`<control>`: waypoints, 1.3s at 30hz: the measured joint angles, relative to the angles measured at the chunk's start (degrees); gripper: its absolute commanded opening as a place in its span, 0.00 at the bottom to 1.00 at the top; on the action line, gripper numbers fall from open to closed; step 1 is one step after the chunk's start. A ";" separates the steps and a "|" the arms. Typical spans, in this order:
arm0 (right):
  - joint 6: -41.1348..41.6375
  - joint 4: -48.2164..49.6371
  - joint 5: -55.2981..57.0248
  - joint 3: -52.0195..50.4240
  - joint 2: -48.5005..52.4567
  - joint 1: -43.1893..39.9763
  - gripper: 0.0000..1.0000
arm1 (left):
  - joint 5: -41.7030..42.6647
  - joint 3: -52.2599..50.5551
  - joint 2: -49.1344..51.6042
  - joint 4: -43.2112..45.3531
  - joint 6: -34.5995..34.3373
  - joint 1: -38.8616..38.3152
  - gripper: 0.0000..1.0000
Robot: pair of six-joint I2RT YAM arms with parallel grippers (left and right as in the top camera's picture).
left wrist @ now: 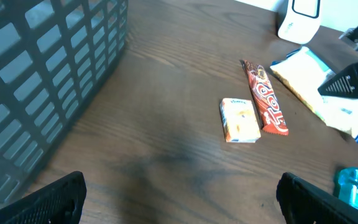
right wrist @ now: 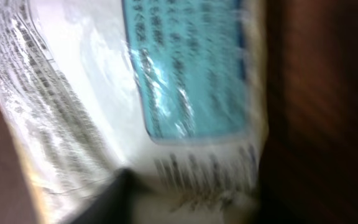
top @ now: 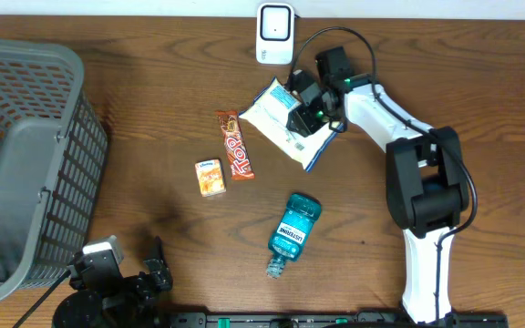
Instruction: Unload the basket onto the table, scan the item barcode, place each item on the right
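Left pincer [left wrist: 180, 186] gapes wide (right pincer [top: 313, 117] stretched far forward).

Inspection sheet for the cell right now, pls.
Surface: wood table, no spills seen.
Job's things: packet beside scanner.
Clutter: candy bar, box, bottle lying flat; basket at left.
Grippers: left gripper open, holding nothing; right gripper on packet, grip unclear.
Cables: cable loops by scanner.
Surroundings: pale strip past far edge; else nothing seen.

A crinkly white plastic packet [top: 267, 111] with a blue label lies skewed on the tabletop [top: 153, 109], near the white rounded scanner [top: 274, 32].
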 measured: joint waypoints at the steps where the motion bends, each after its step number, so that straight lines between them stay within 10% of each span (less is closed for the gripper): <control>1: 0.04 -0.76 -0.96 0.66 0.57 0.17 0.01 | 0.00 0.00 0.00 0.00 0.00 0.00 0.98; 14: -0.20 -8.96 4.24 4.98 -3.19 2.71 0.01 | 0.00 0.00 0.00 0.02 0.00 0.00 0.98; 24: -5.70 -3.85 2.14 5.73 -24.20 3.19 0.01 | 0.00 0.00 0.00 0.00 0.00 0.00 0.98; 39: -23.61 33.40 22.36 5.86 -23.30 9.49 0.01 | 0.00 0.00 0.00 0.02 0.00 0.00 0.98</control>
